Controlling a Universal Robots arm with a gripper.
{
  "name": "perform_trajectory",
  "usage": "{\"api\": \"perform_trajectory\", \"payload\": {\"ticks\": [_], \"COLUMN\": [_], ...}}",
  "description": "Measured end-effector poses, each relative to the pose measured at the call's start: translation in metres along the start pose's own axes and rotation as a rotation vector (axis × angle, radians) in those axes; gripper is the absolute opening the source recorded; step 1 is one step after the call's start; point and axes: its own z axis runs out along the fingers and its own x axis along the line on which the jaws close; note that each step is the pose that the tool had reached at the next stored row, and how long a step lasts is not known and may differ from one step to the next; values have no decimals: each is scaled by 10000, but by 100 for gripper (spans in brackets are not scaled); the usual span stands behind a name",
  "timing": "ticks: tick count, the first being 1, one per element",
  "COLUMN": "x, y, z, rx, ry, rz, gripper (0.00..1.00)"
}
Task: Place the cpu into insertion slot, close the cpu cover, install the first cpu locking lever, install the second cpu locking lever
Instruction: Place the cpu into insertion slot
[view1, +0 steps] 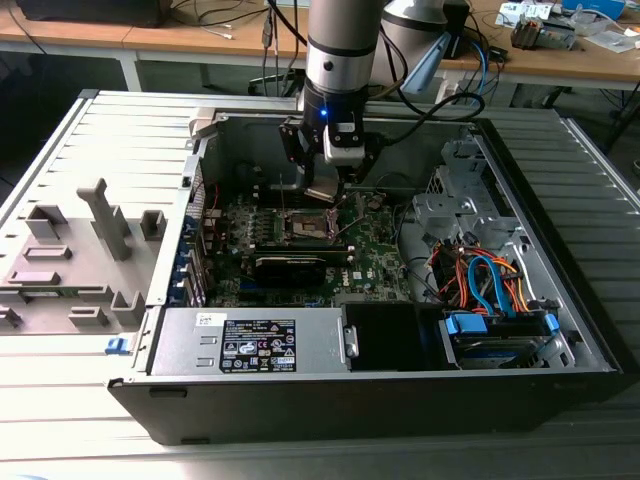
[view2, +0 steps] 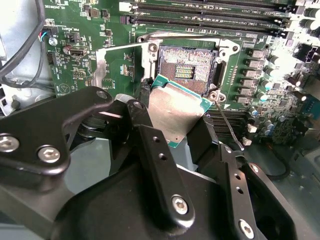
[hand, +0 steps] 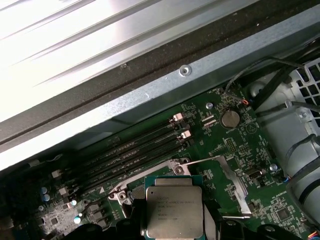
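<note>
The jaws are closed on the cpu (view2: 176, 107). The gripper (view2: 175, 131) pinches it by two opposite edges, with one black finger (view2: 150, 145) on either side and the silver top left bare. In the exterior view the gripper (view1: 325, 185) hangs inside the open case (view1: 560, 330), over the far part of the board and about midway across that view. It is well apart from the power supply (view1: 250, 340) along the near wall.

The slot (view2: 187, 70) lies directly below and just beyond the chip. Its dark frame and gold pin field are uncovered, and nothing sits in it. In the second wrist view the chip's leading edge overlaps the slot's nearest corner, so the two are close. The cpu hangs above the frame and does not rest in it. Its edges also look turned a little against the frame's edges, though that may be the camera's angle.

In the first wrist view the cpu (hand: 174, 210) faces flat to the camera with the memory slots (hand: 135, 150) running just beyond it.

The cover (hand: 234, 181) stands swung open beside the slot, clear of the opening. Two thin wire levers are raised off their catches, one (view2: 125, 46) along the slot's far side and one (view2: 227, 122) at its corner close to a finger.

By my reading, the first step is under way, with the cover and both levers undone.
</note>
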Motion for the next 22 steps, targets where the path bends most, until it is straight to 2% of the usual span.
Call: {"api": "perform_trajectory", "payload": {"ticks": [22], "x": [0], "y": [0], "z": [16], "rx": [-2], "ry": [-4], "rz": [197], "gripper": [55]}}
